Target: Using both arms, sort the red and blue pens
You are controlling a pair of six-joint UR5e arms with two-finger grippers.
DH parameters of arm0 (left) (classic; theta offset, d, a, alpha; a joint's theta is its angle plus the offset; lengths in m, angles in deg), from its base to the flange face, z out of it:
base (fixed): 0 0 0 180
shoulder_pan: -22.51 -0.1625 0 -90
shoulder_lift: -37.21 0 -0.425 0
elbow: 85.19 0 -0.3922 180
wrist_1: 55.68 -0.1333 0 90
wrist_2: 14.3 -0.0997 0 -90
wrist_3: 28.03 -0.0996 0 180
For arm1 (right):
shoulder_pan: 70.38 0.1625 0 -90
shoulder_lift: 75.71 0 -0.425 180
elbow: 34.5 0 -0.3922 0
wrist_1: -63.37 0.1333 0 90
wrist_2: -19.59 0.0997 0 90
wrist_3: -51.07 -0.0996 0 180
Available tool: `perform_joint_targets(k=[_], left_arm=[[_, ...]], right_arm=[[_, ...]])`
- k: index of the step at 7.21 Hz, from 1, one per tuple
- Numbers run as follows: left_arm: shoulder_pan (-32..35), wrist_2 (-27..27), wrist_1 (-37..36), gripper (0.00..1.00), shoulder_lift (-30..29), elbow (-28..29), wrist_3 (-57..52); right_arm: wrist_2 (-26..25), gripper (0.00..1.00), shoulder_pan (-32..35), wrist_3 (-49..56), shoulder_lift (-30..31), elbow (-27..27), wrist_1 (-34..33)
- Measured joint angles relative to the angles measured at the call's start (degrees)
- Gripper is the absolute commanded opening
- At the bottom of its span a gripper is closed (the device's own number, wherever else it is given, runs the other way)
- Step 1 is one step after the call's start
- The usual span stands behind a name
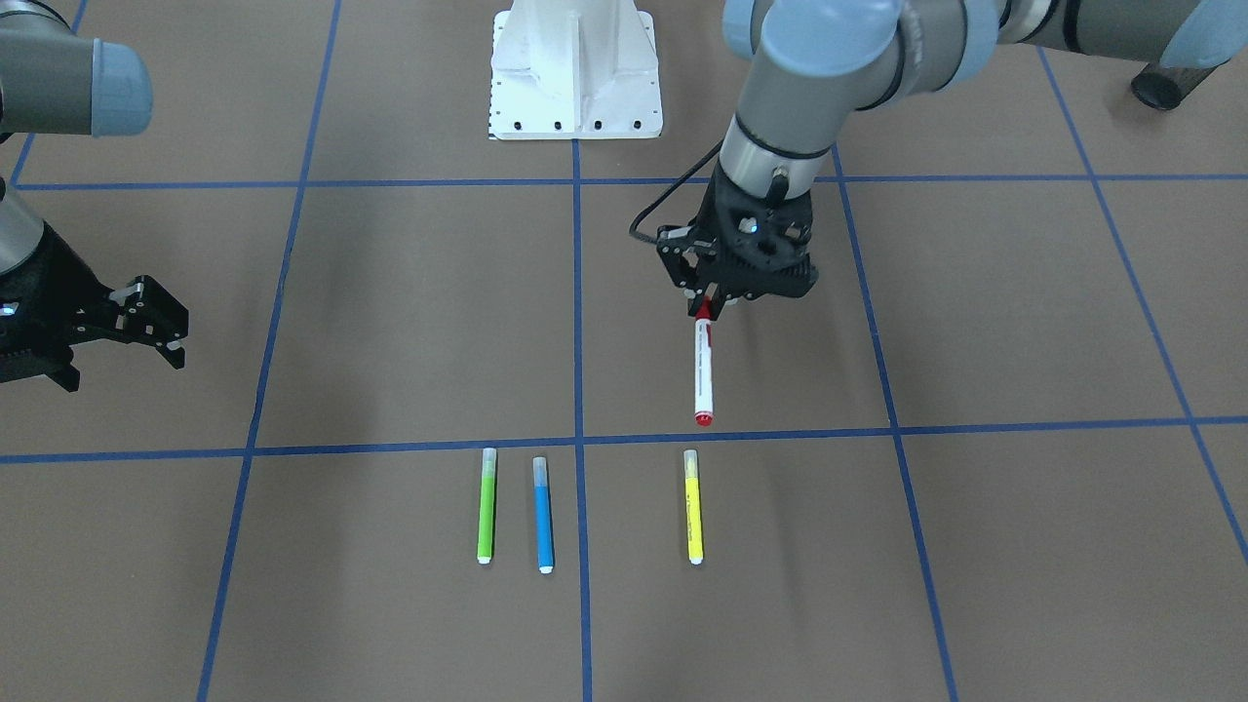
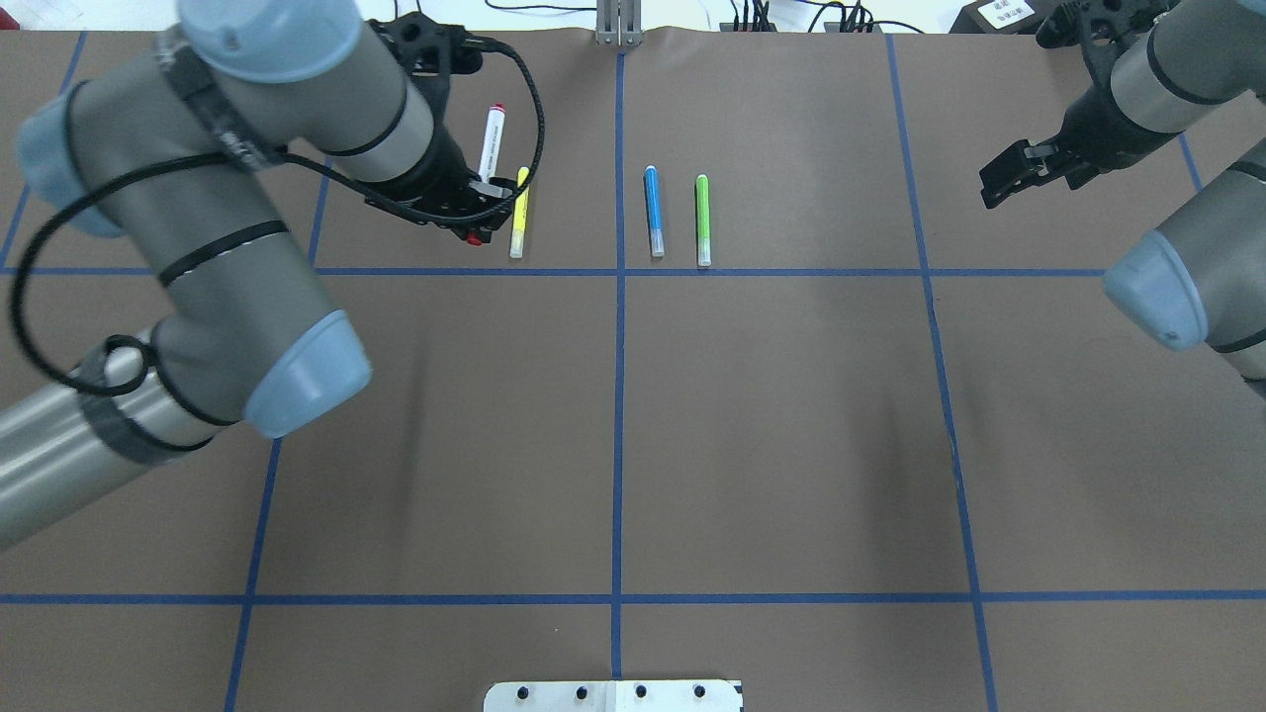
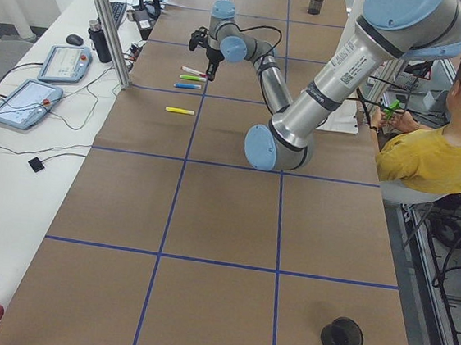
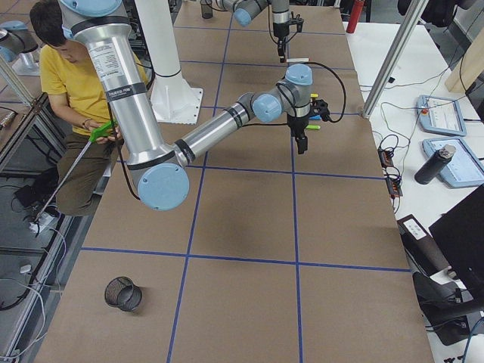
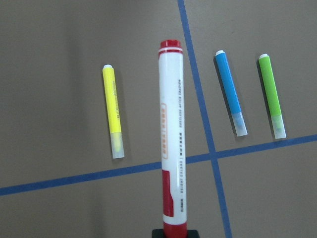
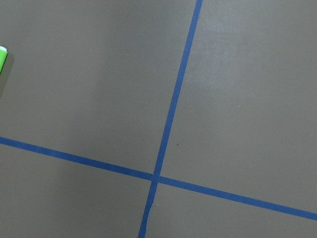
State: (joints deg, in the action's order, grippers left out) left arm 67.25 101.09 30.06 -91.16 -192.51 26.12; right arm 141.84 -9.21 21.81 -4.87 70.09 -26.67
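Your black two-finger left hand [image 1: 704, 310] was clamped on the red cap end of the slim white-barrelled red pen [image 1: 703, 375]. The barrel stuck out past the fingers like a cantilever and looked clear of the brown paper-covered counter [image 1: 1024, 322]. Its free red end sat over the blue tape line [image 1: 877, 429], just short of the slim yellow marker [image 1: 693, 507]. I read that as the carry step: red pen picked, not yet put down. To do it well you needed a firm squeeze, since a grip on the cap can let the barrel droop or pull out. You also needed to move slow and level, keep the free end above the yellow marker, and bring the pen low and flat before letting go so it would not roll. Where the red pen was meant to go I could not tell; two black mesh cups stood on the table, but no mark showed. Your black two-finger right hand [image 2: 1007, 180] was spread wide and empty, well apart from the pens. The bright blue pen with the translucent cap [image 1: 543, 514] lay flat on the counter just beside the lime green marker [image 1: 486, 505]. That one looked like the right hand's job, and it would have had to close on the blue barrel alone without nudging the green one. Writing: in the left wrist view the red pen's barrel carried an orange boxed block and lines of small dark print, too small to read, no brand legible. The yellow marker had faint print, also unreadable.
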Motion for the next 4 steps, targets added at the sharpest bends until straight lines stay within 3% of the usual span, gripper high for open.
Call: perform_joint_targets(k=[2, 4], left_arm=[[2.7, 0.2, -2.3, 0.00, 9.2, -12.4, 0.0], [7.4, 0.8, -2.9, 0.00, 17.9, -18.4, -4.8]], right_arm=[[0.0, 1.00, 0.0, 0.0, 0.0, 0.0, 0.0], [0.0, 1.00, 0.0, 0.0, 0.0, 0.0, 0.0]])
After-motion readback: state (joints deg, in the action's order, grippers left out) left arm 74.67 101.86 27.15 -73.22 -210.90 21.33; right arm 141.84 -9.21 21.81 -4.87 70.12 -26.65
